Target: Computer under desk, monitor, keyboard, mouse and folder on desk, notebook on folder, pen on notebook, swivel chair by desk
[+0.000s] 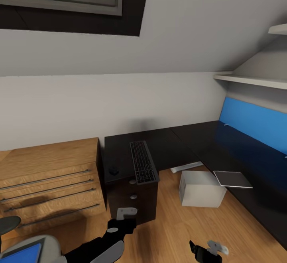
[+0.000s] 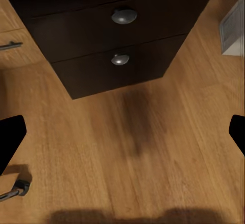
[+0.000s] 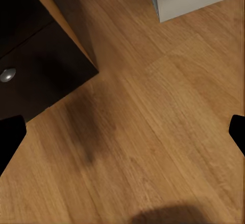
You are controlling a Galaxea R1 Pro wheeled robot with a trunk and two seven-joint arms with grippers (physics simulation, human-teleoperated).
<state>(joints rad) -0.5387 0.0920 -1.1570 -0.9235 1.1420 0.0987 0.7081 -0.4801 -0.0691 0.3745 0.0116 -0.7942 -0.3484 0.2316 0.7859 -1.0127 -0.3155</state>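
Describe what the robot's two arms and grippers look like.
Both arms are matte black. The left arm has a pale grey panel on its forearm and ends in a left gripper with light grey fingers. The right gripper is black with a light grey tip. No cables or markings show.

Matte black worktop (image 1: 167,143) with bright blue back panel (image 1: 255,121) and black drawer unit (image 1: 131,201) with grey round knobs (image 2: 124,15). Dark grey keyboard (image 1: 142,162) in silver frame, black mouse (image 1: 114,171), light grey computer (image 1: 201,189), grey notebook (image 1: 232,178). Light wood-grain floor (image 3: 153,132), light wood cabinet (image 1: 48,175) with metal handles, pale grey walls (image 1: 119,103), blue folder (image 1: 24,254).
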